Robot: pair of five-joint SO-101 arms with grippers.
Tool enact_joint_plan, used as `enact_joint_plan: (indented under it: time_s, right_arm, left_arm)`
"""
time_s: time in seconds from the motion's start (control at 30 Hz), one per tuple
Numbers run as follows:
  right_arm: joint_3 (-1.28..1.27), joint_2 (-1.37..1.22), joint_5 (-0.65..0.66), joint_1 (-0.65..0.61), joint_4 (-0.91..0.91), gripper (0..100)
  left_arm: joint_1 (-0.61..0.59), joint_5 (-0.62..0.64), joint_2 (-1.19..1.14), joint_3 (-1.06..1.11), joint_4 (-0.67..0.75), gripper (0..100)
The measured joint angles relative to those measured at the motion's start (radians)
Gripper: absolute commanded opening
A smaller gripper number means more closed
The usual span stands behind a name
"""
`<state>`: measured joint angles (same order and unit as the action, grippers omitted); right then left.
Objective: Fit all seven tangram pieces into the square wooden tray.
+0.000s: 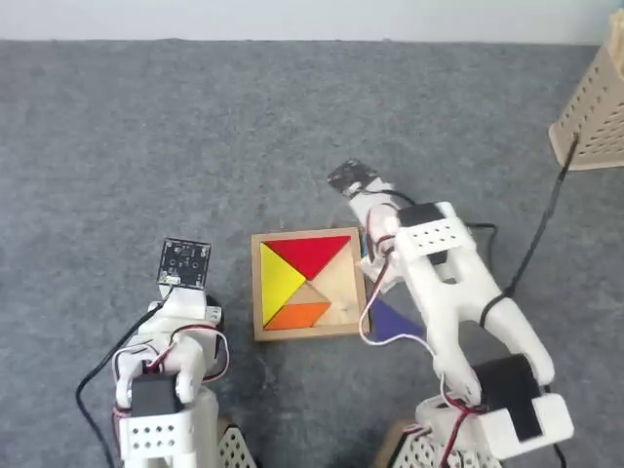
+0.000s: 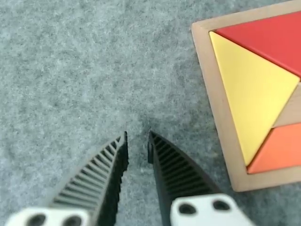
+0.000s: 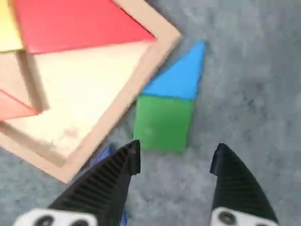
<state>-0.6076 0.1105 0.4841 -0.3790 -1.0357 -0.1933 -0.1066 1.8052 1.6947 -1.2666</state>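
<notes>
Fingers [image 3: 110, 181] of the right gripper [image 3: 178, 147] stand wide apart and hold nothing, with the green square [image 3: 162, 123] lying just ahead of the tips and partly between them. Beyond it, touching its far edge, is the light blue triangle [image 3: 181, 75]. Both rest on the grey carpet [image 3: 254, 70], hard against the outside of the wooden tray [image 3: 127, 94]. A darker blue piece [image 1: 395, 320] lies beneath this arm, next to the tray. Off to one side of these fingers, the tray already holds the red triangle [image 3: 70, 23], the yellow triangle [image 2: 249, 94] and the orange piece [image 2: 282, 146], and bare wood remains on the side nearest them. The left gripper [image 2: 137, 134] hangs over carpet beside the tray, its fingers only a narrow slit apart and empty. The step in hand looks like picking up the green square. That would need a descent straddling it, then a squeeze that does not nudge the blue triangle or catch the rim.
</notes>
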Motion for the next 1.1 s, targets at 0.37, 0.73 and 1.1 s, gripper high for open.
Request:
enact_joint_plan:
  time_s: [0.37,0.73,1.1]
  right_arm:
    - [0.000,-0.061,0.046,-0.006,0.055,25.3]
    - [0.066,-0.235,0.049,-0.009,0.120,21.9]
    - [0.097,-0.252,0.048,0.064,0.124,0.8]
  left_arm:
    - [0.000,0.000,0.000,0.000,0.000,7]
    - [0.000,0.000,0.000,0.000,0.000,7]
    - [0.000,0.000,0.000,0.000,0.000,7]
